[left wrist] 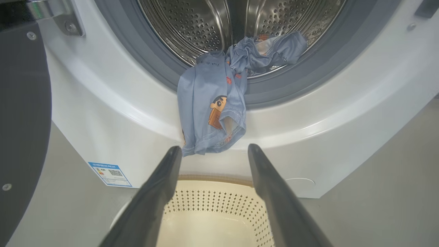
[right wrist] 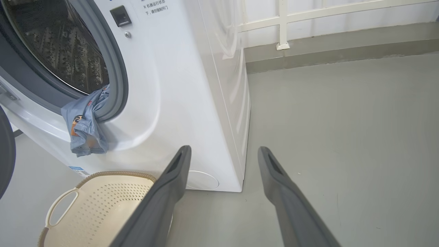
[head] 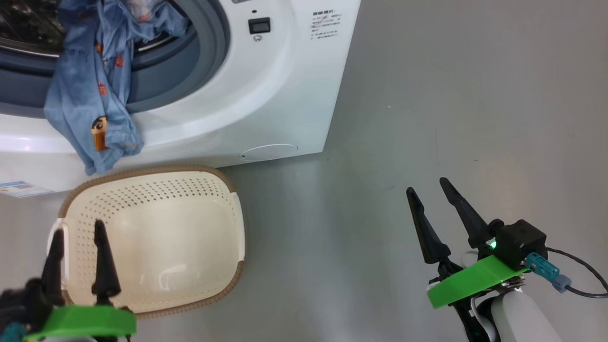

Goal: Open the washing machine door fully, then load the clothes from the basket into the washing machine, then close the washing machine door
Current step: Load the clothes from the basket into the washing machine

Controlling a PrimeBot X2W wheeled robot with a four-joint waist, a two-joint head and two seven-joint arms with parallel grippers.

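Note:
The white washing machine (head: 285,71) stands open, its black door (left wrist: 20,113) swung out to the left in the left wrist view. Blue printed clothes (head: 95,95) hang half out of the drum (left wrist: 212,20) over the grey rubber ring, down the white front. The same clothes (left wrist: 212,106) (right wrist: 85,127) dangle just above the cream basket (head: 156,237), whose inside is bare. My left gripper (head: 78,228) is open over the basket's left side, holding nothing. My right gripper (head: 427,185) is open over the bare floor, right of the machine.
Grey floor (head: 451,118) spreads to the right of the machine. A white railing and a low kerb (right wrist: 325,44) run along the back in the right wrist view. A blue label (left wrist: 109,174) sits on the machine's lower left front.

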